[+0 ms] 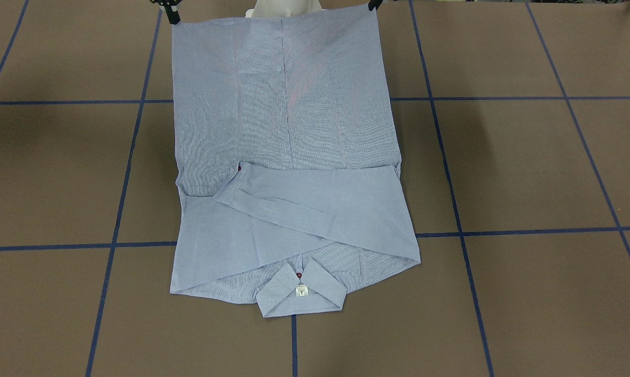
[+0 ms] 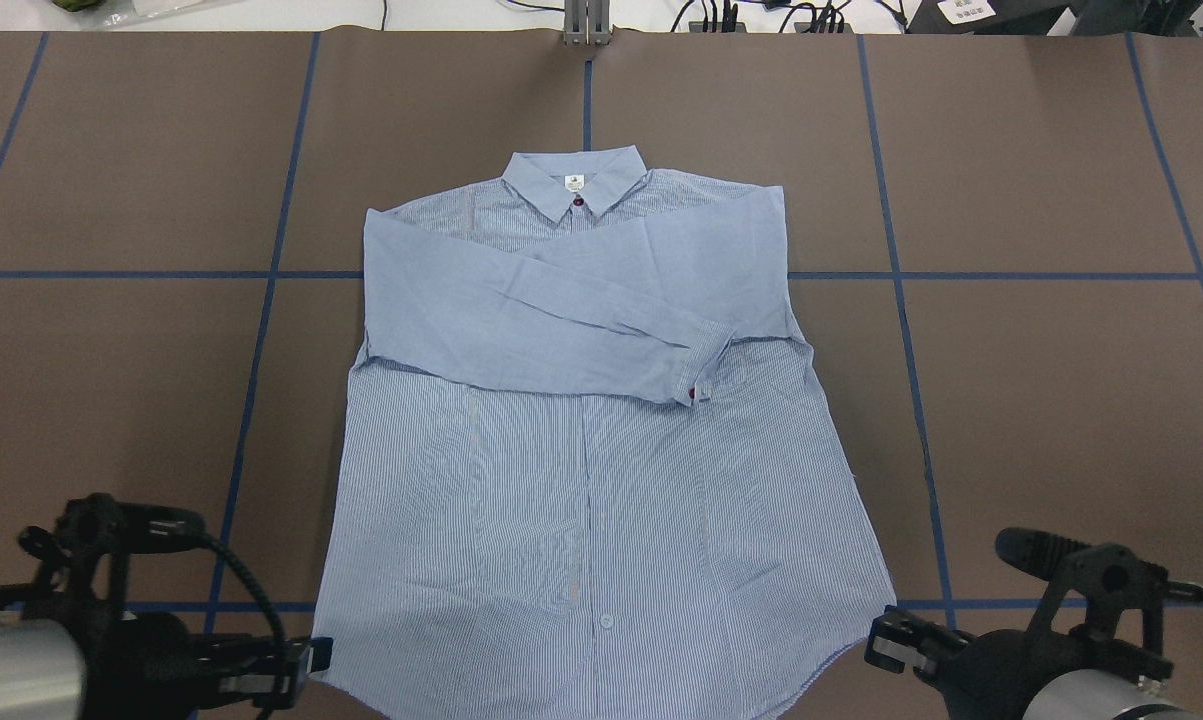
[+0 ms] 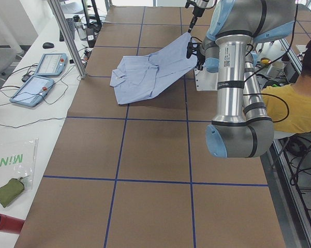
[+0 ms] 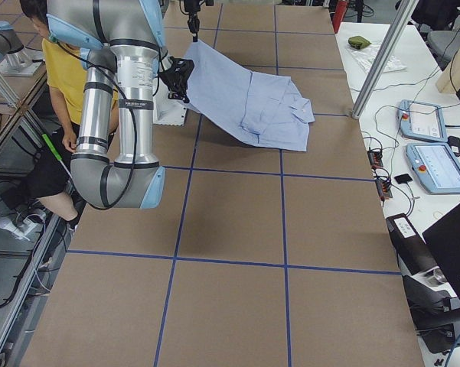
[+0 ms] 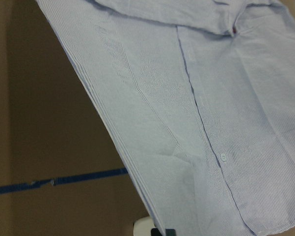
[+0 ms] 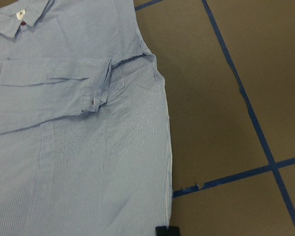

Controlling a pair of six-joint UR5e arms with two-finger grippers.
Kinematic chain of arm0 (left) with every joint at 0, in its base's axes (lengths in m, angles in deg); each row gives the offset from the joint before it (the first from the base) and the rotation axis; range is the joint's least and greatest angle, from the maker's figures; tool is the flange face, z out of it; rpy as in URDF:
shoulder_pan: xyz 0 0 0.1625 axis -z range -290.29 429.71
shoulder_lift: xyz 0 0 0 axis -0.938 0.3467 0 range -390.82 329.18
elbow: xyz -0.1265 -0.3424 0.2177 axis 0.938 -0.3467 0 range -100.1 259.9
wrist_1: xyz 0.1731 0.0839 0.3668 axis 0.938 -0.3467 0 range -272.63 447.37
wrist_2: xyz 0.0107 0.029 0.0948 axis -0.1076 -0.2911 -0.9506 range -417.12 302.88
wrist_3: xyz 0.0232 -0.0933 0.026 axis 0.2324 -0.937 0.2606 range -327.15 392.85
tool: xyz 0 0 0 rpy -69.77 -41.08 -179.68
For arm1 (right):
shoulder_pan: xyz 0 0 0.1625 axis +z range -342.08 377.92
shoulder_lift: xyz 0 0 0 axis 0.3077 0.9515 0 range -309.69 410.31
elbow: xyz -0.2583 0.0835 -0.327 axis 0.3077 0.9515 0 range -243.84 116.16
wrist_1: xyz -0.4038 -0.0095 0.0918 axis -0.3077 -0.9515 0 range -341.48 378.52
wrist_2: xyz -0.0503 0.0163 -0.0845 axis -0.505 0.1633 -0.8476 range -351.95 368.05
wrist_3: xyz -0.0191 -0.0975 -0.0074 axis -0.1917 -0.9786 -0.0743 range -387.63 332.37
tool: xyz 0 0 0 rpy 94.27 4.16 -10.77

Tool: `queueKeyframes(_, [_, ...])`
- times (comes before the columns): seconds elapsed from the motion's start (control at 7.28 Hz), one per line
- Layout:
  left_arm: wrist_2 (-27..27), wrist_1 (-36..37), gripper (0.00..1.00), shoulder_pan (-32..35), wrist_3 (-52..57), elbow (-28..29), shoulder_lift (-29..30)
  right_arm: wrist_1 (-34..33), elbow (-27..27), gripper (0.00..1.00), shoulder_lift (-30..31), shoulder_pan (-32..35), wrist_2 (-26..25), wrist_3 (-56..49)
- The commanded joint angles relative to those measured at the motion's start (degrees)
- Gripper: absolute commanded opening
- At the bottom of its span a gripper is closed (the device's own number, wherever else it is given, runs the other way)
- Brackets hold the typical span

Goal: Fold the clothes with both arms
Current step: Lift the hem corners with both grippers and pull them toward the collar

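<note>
My left gripper (image 2: 306, 662) and right gripper (image 2: 886, 640) each pinch closed on a bottom corner of the shirt (image 2: 581, 480). Between them they hold its hem up off the brown counter (image 2: 1041, 400). The side views show the lower half rising as a smooth, taut slope from the counter to my fingers. The collar end lies flat on the far side from me.

The shirt is thin, light blue cloth with fine white stripes, and the raised part is drawn nearly flat, with only faint vertical creases. The hem curves gently between the two held corners, and a small pale button (image 2: 606, 622) sits on the front strip near it. Both sleeves (image 2: 541, 310) are folded across the chest in a broad, softly wrinkled band. The upper one ends in a squared cuff (image 2: 699, 385) with a dark red button at its edge. The pointed collar (image 2: 573, 172) lies spread open, with a small white label (image 2: 574, 182) inside it and another dark red button (image 2: 578, 200) just below.

The counter is matte and cardboard-like, marked into large rectangles by blue tape lines (image 2: 901, 275). The shirt lies centred across one of the lines that run away from me.
</note>
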Motion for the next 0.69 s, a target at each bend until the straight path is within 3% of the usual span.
queueKeyframes(0.0, [3.0, 3.4, 0.0, 4.0, 1.7, 0.7, 1.3, -7.1, 0.1, 0.0, -9.4, 9.5, 7.1, -7.1])
queueKeyframes(0.14, [2.9, 3.4, 0.0, 7.6, 2.2, 5.8, 4.3, -7.7, 5.0, 0.0, -15.4, 13.7, 7.4, -10.7])
queueKeyframes(0.55, [3.0, 4.8, 0.0, 20.1, 9.8, 17.3, 15.1, -7.4, 10.9, 0.0, -20.2, 29.4, 12.3, -20.0])
